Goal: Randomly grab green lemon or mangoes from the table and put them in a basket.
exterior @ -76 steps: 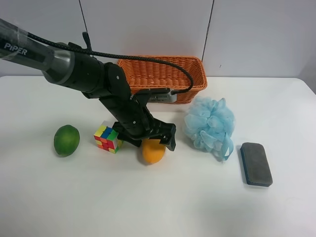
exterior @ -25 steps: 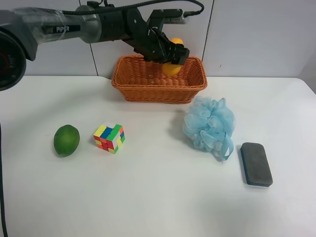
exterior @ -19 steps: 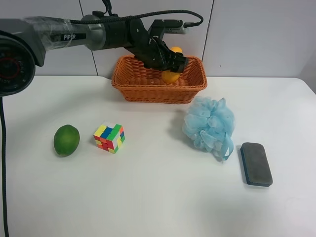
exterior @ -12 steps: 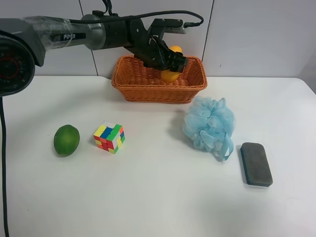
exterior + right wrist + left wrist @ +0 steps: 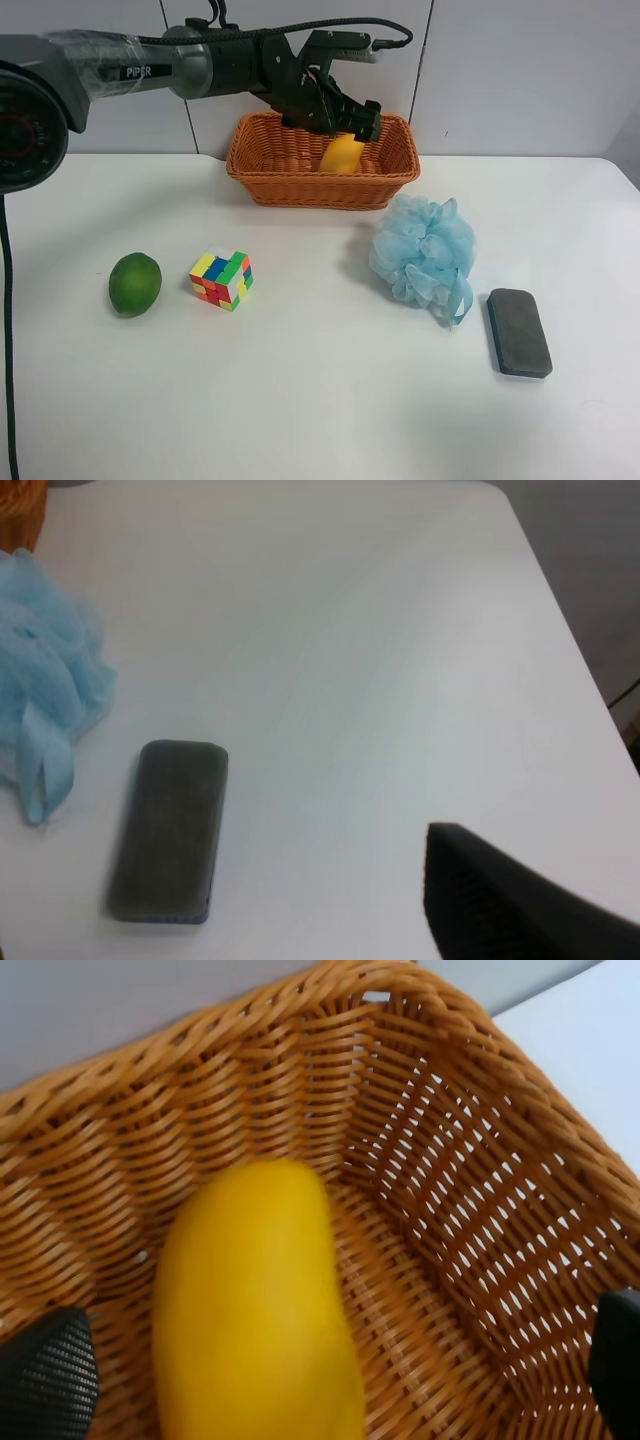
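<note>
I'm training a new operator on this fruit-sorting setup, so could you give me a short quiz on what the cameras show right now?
1. True or false: the mango lies inside the basket.
2. Which thing lies nearest the green lemon on the table?
A. the puzzle cube
B. the blue bath puff
C. the grey block
3. Fill in: the left gripper, over the basket, is ____ (open or shut).

Key
1. True.
2. A.
3. Open. In the left wrist view its fingertips stand wide apart on either side of the mango and do not touch it.
</note>
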Motion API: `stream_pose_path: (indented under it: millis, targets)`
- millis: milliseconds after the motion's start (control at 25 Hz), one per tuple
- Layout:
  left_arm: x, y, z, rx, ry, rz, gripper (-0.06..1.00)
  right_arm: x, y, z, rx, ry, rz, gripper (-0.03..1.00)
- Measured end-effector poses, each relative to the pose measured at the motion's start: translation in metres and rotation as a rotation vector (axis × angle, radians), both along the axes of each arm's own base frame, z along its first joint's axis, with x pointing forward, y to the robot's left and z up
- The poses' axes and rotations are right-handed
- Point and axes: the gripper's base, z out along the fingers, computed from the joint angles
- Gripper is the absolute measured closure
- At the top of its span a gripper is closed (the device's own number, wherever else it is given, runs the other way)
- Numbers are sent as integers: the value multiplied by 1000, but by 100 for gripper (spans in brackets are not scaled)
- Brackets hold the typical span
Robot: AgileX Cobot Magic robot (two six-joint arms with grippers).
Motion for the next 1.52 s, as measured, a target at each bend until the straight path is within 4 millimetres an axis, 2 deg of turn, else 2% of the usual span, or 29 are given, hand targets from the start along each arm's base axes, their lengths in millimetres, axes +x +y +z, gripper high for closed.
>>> stream_pose_path:
  millis: [160, 280, 400, 640, 760, 920, 1080, 1200, 1320, 1480, 1520]
  targets:
    - [-1, 1, 6, 2, -4, -3, -5, 0, 0, 0, 0, 0, 0, 15]
    - [-6, 3, 22, 27, -9, -20, -5, 0, 0, 0, 0, 0, 0, 15]
    - [-16, 9, 57, 64, -38, -43, -5, 0, 0, 0, 0, 0, 0, 15]
    - [-50, 40, 149, 232, -156, -61, -5, 0, 0, 0, 0, 0, 0, 15]
    - [-73, 64, 187, 372, -174, -32, -5, 0, 0, 0, 0, 0, 0, 15]
    - [-102, 98, 218, 530, -94, 68, -5, 0, 0, 0, 0, 0, 0, 15]
    - [-132, 129, 253, 579, -77, 168, -5, 0, 0, 0, 0, 0, 0, 15]
    - [-159, 151, 287, 580, -162, 226, -5, 0, 0, 0, 0, 0, 0, 15]
    - [-191, 173, 312, 578, -232, 273, -5, 0, 0, 0, 0, 0, 0, 15]
    - [-239, 206, 330, 558, -287, 338, -5, 0, 0, 0, 0, 0, 0, 15]
    - [-250, 213, 330, 547, -286, 355, -5, 0, 0, 0, 0, 0, 0, 15]
